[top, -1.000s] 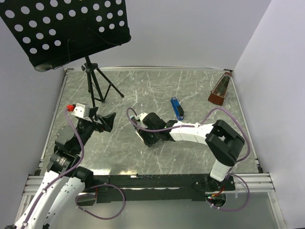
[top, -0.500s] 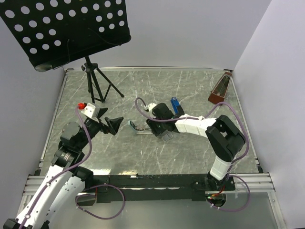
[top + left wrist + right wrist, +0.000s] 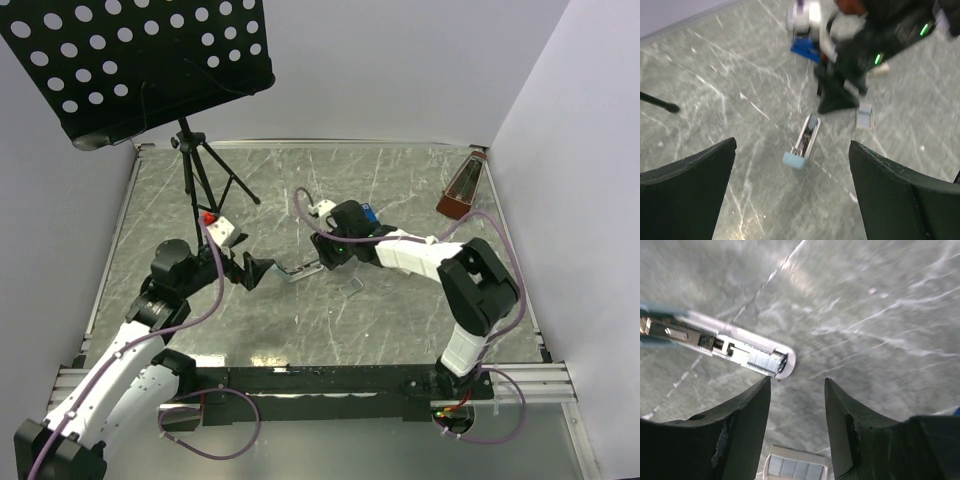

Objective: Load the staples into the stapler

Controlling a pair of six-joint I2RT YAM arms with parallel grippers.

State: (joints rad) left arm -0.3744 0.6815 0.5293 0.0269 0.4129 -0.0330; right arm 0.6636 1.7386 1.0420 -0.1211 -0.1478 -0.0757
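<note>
The tripod (image 3: 190, 165) blocks the far left; the table (image 3: 400, 322) lies open near right.

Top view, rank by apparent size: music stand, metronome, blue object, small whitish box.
1. music stand, by far the largest.
2. metronome.
3. small whitish box.
Unranked: blue object, mostly hidden behind the right arm; only a sliver shows.

Stapler (image 3: 370, 212): slim, pale teal and whitish, lying open at mid-worktop between the grippers; most of it shows from above. Visible in left wrist view (image 3: 804, 47), open. Staples (image 3: 795, 467): tiny whitish tray w/ grey strips side by side, open-topped, flat on worktop, nearer the bases than stapler, apart from it.
</note>
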